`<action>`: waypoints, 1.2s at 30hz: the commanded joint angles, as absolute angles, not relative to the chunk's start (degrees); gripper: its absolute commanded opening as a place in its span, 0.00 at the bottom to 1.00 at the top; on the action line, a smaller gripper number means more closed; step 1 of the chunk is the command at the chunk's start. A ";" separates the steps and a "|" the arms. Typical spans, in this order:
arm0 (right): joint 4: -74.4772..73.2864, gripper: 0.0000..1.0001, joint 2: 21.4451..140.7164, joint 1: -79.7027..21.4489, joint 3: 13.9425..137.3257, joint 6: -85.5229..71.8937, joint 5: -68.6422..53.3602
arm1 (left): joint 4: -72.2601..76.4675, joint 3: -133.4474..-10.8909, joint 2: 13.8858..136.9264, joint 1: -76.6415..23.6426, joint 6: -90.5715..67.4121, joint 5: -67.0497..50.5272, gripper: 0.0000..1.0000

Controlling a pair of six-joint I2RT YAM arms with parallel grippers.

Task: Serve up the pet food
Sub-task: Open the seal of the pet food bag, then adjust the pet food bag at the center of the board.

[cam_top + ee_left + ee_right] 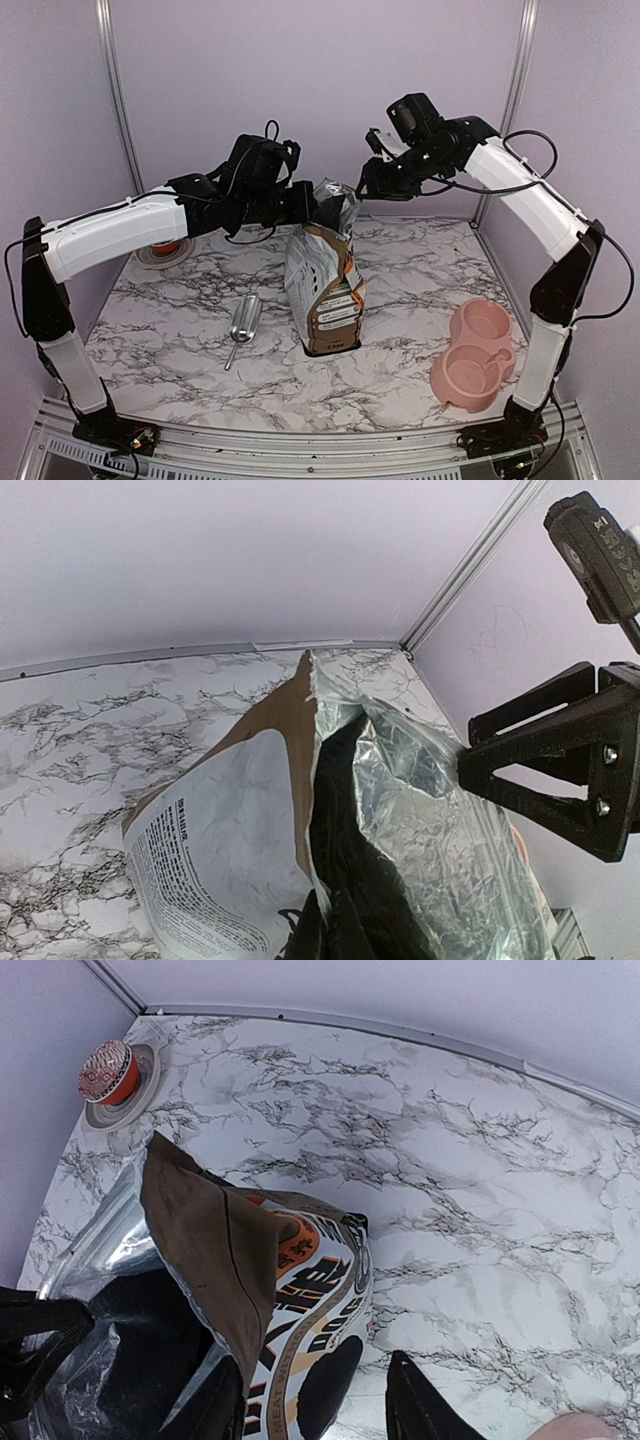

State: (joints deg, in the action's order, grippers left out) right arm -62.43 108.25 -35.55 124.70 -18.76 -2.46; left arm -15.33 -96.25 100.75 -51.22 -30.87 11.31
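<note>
**We steady the dog food bag (325, 290) upright on the counter (420, 270)**
Left pincer (312, 207) clenched on its rim; whether the right pincer (362, 190) grips, we cannot tell. Uneven pulling could topple it, spilling hidden kibble.

White-shelled left arm (110, 235) and right arm (530, 200) have black joints, looping black cables.

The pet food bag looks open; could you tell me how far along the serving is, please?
Done: the bag stands upright, its top open, foil lining showing. In hand: the left gripper is shut on its top edge; the right gripper, open, sits at the opposite edge. Left: the scoop lies on the table, and the pink bowl shows no kibble.
</note>
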 commanded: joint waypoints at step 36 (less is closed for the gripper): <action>-62.46 0.45 103.19 -37.36 131.16 -18.48 -11.13 | -10.64 -96.83 96.42 -51.33 -27.21 13.98 0.00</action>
State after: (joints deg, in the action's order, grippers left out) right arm -63.18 102.96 -35.62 127.74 -17.17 -11.40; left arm -17.04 -96.23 100.25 -51.22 -27.88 13.54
